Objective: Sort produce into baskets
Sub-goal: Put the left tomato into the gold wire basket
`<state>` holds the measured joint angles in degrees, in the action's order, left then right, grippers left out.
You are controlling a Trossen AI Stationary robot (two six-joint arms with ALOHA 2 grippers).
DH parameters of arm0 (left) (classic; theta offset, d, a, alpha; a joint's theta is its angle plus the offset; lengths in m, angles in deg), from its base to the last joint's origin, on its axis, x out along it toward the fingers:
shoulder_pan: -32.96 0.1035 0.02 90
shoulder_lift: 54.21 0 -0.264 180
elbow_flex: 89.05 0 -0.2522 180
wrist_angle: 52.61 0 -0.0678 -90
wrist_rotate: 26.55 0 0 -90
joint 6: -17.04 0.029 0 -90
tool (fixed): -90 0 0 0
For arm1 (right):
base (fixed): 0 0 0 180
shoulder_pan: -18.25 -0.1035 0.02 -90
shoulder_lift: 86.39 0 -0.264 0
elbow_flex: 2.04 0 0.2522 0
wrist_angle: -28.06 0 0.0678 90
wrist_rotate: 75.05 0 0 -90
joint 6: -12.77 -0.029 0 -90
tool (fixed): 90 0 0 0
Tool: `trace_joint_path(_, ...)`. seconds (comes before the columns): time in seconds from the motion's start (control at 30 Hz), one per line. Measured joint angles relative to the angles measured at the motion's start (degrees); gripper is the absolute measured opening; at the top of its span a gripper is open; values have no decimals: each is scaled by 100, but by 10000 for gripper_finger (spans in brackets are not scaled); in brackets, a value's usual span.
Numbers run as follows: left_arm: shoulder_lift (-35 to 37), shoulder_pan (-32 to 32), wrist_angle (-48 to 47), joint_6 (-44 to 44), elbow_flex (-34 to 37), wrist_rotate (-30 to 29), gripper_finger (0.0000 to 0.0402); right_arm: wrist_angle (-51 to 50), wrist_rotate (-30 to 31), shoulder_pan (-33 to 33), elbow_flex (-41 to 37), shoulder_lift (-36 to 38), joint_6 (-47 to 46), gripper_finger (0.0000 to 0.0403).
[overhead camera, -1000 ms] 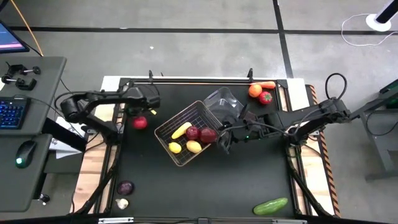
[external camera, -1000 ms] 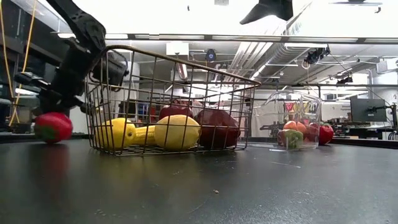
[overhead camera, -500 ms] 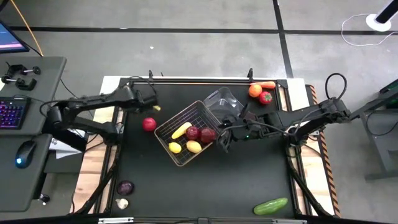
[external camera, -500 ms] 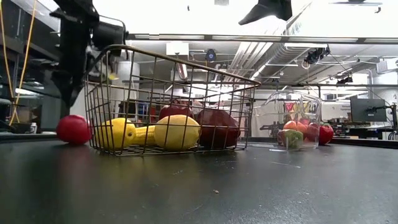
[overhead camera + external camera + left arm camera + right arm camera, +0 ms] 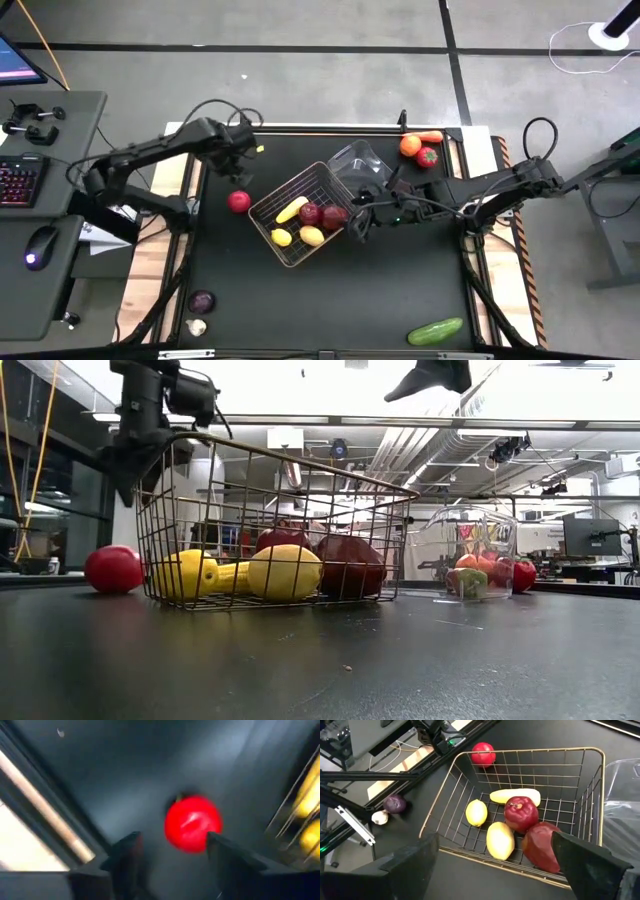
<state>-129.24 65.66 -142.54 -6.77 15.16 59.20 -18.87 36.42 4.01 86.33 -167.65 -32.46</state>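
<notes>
Near edge of the table: cucumber, onion and garlic lie unsorted. Mid-table, the wire basket holds lemons, banana and two apples; the right gripper is parked open at its corner. Just outside lies a red apple. Farther back, the left gripper hangs raised, fingers spread, empty. Approx. step judged: apple to be re-grasped, so fingers should be centred astride it before closing, since it's round and may roll.
</notes>
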Motion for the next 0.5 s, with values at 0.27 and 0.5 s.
trace_joint_path(0.27, -592, -147, -588, 500, -118, -25, 284, 0, 96, 0, 0, 0, -146, 376)
trace_joint_path(0.5, -526, -290, -458, 297, -126, -279, 287, 2, 210, 0, 0, 0, -146, 376)
